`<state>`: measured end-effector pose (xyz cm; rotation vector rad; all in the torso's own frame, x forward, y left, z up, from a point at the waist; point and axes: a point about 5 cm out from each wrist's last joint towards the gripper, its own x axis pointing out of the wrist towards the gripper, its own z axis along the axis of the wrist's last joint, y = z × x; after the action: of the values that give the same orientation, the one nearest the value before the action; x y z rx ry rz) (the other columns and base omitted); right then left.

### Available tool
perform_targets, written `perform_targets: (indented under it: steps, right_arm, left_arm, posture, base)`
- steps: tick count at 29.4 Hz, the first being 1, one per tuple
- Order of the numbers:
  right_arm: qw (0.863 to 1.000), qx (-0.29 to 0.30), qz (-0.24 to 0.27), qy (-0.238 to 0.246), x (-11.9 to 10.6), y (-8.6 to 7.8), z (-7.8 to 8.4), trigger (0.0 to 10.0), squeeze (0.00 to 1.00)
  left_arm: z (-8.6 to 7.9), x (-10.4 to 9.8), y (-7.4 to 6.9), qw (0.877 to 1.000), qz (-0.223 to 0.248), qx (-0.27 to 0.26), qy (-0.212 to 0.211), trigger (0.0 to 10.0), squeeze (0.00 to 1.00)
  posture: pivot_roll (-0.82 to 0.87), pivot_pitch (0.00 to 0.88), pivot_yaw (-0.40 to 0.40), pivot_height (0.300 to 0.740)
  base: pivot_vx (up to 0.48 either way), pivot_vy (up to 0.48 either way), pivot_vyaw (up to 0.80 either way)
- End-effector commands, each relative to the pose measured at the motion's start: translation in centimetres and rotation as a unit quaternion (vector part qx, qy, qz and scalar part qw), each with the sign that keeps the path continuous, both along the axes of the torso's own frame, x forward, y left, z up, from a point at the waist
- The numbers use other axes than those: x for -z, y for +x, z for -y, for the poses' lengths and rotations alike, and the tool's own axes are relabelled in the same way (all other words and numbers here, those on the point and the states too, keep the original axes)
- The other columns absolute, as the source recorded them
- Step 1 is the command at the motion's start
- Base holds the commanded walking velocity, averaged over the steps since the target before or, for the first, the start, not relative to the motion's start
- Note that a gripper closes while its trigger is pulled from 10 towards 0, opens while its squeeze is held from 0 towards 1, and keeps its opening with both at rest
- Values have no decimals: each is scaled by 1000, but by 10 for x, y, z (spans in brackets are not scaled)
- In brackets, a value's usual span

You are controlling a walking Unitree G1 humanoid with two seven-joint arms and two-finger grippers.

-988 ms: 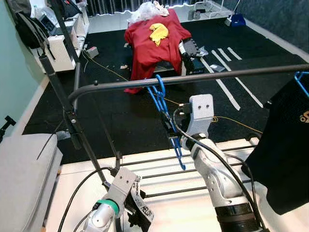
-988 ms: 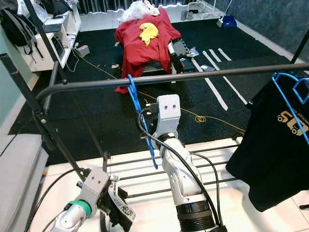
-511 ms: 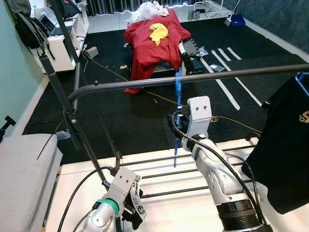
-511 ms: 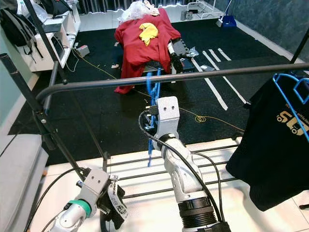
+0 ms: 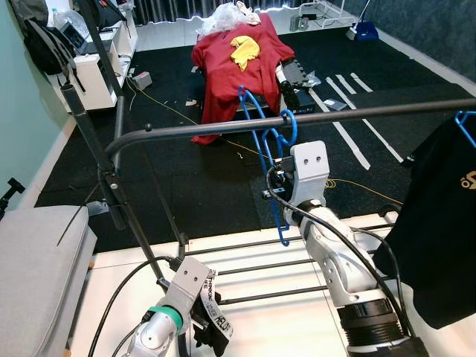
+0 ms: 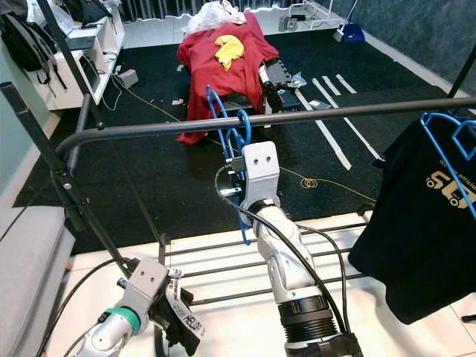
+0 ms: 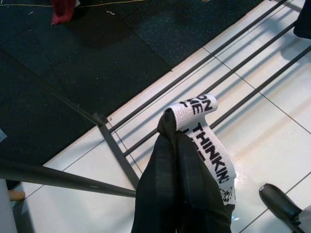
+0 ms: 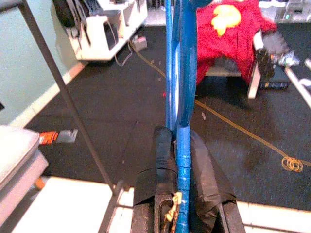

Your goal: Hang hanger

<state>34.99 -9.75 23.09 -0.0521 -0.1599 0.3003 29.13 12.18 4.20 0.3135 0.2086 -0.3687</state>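
Note:
A blue plastic hanger (image 5: 262, 149) stands upright against the dark horizontal rail (image 5: 186, 130) of the clothes rack. Its hook (image 5: 288, 128) curls at the rail, just above my right wrist. My right gripper (image 5: 277, 195) reaches up from below the rail and is shut on the hanger's lower part. In the right wrist view the blue hanger (image 8: 181, 87) runs straight up between the black fingers (image 8: 163, 145). My left gripper (image 7: 170, 127) hangs low over the white tiles, shut, with a white printed band (image 7: 206, 141) wrapped around its fingers.
A black T-shirt (image 5: 439, 223) hangs on another blue hanger (image 6: 446, 145) at the rail's right end. The rack's slanted upright (image 5: 97, 163) and low floor bars (image 5: 245, 242) are close. A red shirt (image 5: 230, 63) lies beyond over a piece of furniture on the black mat. A grey cushion (image 5: 37, 268) is at left.
The hanger has turned in my right gripper, from edge-on half a second ago to broadside. Its hook is now at the rail farther right than one second ago. The left arm barely moved.

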Motion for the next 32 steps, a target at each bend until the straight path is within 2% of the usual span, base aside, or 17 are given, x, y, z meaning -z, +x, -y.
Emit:
perform_targets:
  steps: [1,5,9,10,12,13,15,16,20,22,25,26,28,29,30,32]
  right_arm:
    - [1000,-3,19,-6,-6,-7,-1,0,0]
    - [999,-5,31,-10,-11,-11,0,0,0]
    - [998,-14,63,-15,-21,-24,3,0,0]
    - [997,-22,75,-23,-23,-33,6,4118,0]
    - [997,-22,75,-23,-23,-33,6,4118,0]
    - [996,-24,77,-33,-20,-43,12,10000,0]
    - [996,-11,66,-56,-9,-58,26,10000,0]
    - [995,6,56,-84,-1,-71,40,10000,0]
    - [991,30,46,-121,5,-82,52,10000,0]
    - [991,30,46,-121,5,-82,52,10000,0]
    - [988,52,-5,-148,28,-95,69,10000,0]
    - [986,46,-30,-158,40,-102,72,10000,0]
    - [986,46,-30,-158,40,-102,72,10000,0]
    - [980,14,-72,-186,58,-119,75,10000,0]
    - [980,14,-72,-186,58,-119,75,10000,0]
    - [975,-22,-106,-193,69,-135,76,10000,0]
  left_arm:
    - [-4,7,-5,1000,-14,-4,8,10000,0]
    - [-4,7,-5,1000,-14,-4,7,10000,0]
    - [-3,8,-6,1000,-14,-4,6,10000,0]
    - [-3,7,-6,1000,-14,-4,5,10000,0]
    - [-3,7,-6,1000,-14,-4,5,10000,0]
    - [-2,5,-6,1000,-10,-2,1,10000,0]
    - [0,-2,-3,1000,-1,2,-10,10000,0]
    - [2,-12,3,1000,10,11,-21,10000,0]
    - [4,-24,9,999,23,25,-30,10000,0]
    - [4,-24,9,999,23,25,-30,10000,0]
    - [8,-35,17,998,37,39,-34,10000,0]
    - [10,-39,18,997,42,44,-37,10000,0]
    - [10,-39,18,997,42,44,-37,10000,0]
    - [12,-47,20,996,50,56,-44,10000,0]
    - [12,-47,20,996,50,56,-44,10000,0]
    - [12,-54,20,995,60,73,-40,10000,0]
  posture:
    - [-281,129,120,740]
    - [-281,129,119,740]
    - [-283,130,118,740]
    - [-291,134,116,740]
    - [-291,134,116,740]
    - [-295,136,116,740]
    - [-305,140,118,740]
    - [-311,144,119,740]
    - [-330,149,123,740]
    - [-330,149,123,740]
    - [-353,152,133,740]
    - [-357,156,138,740]
    - [-357,156,138,740]
    - [-357,156,138,740]
    - [-357,156,138,740]
    - [-359,165,143,740]
  base:
    - [0,0,0]
    - [0,0,0]
    - [0,0,0]
    - [0,0,0]
    - [0,0,0]
    - [0,0,0]
    - [0,0,0]
    - [0,0,0]
    - [0,0,0]
    - [0,0,0]
    - [0,0,0]
    - [0,0,0]
    - [0,0,0]
    - [0,0,0]
    - [0,0,0]
    - [0,0,0]
